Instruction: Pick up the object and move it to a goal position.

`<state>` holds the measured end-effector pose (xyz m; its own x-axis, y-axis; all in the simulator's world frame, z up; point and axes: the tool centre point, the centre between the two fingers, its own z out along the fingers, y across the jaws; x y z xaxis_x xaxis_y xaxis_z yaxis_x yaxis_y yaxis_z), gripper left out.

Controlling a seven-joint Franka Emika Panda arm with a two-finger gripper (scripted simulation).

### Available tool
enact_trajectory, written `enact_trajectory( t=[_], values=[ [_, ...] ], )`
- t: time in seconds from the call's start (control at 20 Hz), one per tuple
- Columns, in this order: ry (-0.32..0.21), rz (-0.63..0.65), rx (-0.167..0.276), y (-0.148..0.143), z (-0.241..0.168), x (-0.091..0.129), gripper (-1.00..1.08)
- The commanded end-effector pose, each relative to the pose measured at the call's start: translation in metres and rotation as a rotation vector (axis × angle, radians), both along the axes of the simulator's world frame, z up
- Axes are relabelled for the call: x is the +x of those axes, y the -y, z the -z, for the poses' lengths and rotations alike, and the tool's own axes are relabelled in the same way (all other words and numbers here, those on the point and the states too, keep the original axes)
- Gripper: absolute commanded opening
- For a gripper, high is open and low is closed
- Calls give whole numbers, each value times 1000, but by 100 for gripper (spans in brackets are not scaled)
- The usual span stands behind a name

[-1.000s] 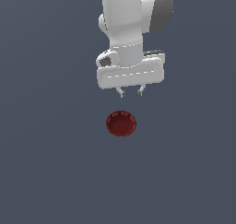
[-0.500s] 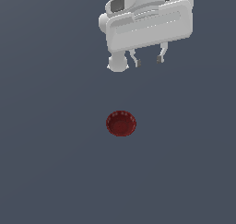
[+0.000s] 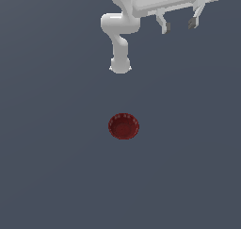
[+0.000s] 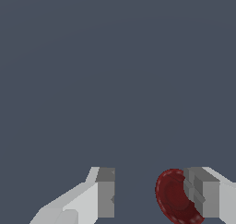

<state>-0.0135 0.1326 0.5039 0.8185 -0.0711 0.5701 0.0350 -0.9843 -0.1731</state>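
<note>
My fingers (image 3: 179, 24) hang high near the exterior view's top right, spread apart w/ nothing between them. Bowl (image 3: 124, 126) sits on the grey surface (image 3: 52, 167) near its middle, well below me, upright. Wrist cam shows the bowl (image 4: 174, 197) partly behind one finger.

The bowl (image 3: 124, 126), well apart from the fingers (image 3: 165, 27), is dark red all over, deeper and browner in its hollow, with a ribbed rim that shows as small paler red flecks around the edge. The arm (image 3: 120, 32) is plain white with soft grey shading. The fingers are light grey and end in darker grey pads (image 4: 105, 193). The surface (image 3: 52, 143) beneath is a flat slate blue-grey with no pattern.
</note>
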Motion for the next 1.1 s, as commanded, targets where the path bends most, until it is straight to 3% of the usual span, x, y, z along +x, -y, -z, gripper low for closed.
enact_trajectory(
  t=[0.0,0.5,1.05],
  values=[
    [34,1,-17,-14,-11,-5,28],
    [122,10,-120,-71,-13,-18,28],
    [128,36,-271,-112,61,-10,28]
  ],
)
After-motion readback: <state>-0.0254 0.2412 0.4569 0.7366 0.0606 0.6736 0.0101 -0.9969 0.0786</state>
